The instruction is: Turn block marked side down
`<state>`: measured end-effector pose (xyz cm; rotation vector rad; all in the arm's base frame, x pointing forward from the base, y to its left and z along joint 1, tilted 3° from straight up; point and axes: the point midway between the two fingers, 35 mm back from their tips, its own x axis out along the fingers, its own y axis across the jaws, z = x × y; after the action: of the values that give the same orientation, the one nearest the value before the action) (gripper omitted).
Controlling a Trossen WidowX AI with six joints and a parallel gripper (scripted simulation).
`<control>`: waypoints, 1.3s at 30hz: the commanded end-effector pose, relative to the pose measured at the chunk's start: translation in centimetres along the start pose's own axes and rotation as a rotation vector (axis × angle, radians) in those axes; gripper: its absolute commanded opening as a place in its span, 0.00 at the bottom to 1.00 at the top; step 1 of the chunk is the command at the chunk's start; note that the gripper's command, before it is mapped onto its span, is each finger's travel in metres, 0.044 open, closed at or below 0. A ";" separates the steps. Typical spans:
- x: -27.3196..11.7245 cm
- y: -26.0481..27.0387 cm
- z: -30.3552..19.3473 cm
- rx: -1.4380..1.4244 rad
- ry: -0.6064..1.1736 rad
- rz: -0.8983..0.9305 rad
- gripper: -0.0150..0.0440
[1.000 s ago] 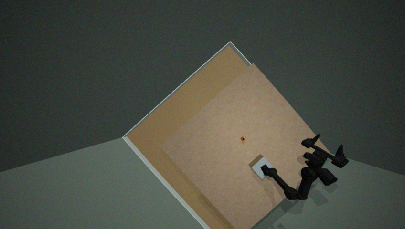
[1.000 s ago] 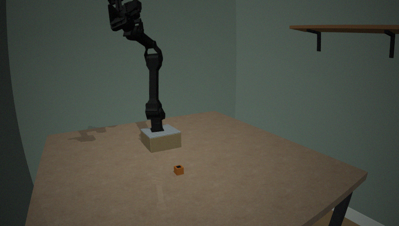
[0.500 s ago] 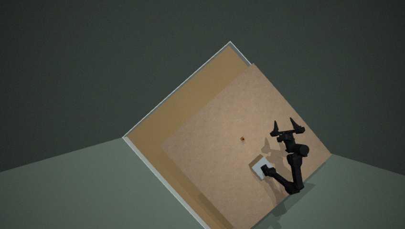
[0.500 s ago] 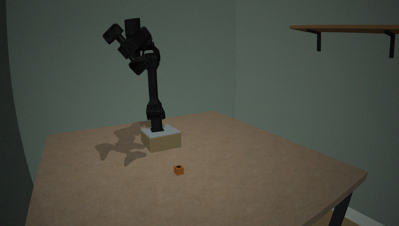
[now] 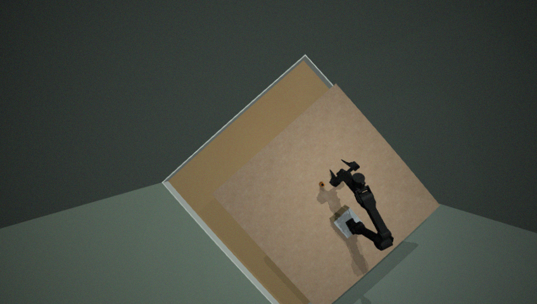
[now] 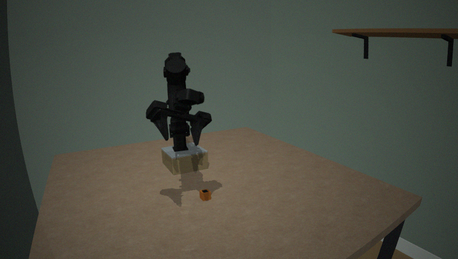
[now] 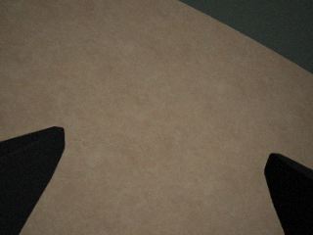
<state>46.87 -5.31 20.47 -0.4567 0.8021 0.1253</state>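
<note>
The small orange block [image 5: 320,183] [image 6: 204,196] stands flat on the table [image 5: 263,180] [image 6: 273,208] [image 7: 147,73]. Its dark square mark [image 6: 204,191] faces up. My gripper [image 5: 336,164] [image 6: 181,142] [image 7: 167,151] is open wide and empty, with its fingers pointing down and forward. It hangs well above the table, off to one side of the block and behind it as the exterior camera looks. The block does not show in the wrist view, where only table and its edge lie beyond the fingertips.
The arm stands on a box with a pale top [image 5: 341,221] [image 6: 189,163], behind the block in the exterior view. A wall shelf [image 6: 395,32] is at the upper right there. The gripper's shadow falls on the table close to the block.
</note>
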 end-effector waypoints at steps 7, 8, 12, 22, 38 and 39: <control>3.5 12.8 -10.6 0.180 0.549 0.257 1.00; 3.4 13.8 -11.5 0.190 0.602 0.267 1.00; 2.7 15.9 -13.7 0.211 0.722 0.282 1.00; 2.5 16.2 -13.8 0.211 0.722 0.282 1.00; 6.0 17.9 -17.0 0.211 0.723 0.282 1.00; 6.0 17.9 -17.0 0.211 0.723 0.282 1.00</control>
<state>35.22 3.01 0.77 -0.1749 1.5549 0.1413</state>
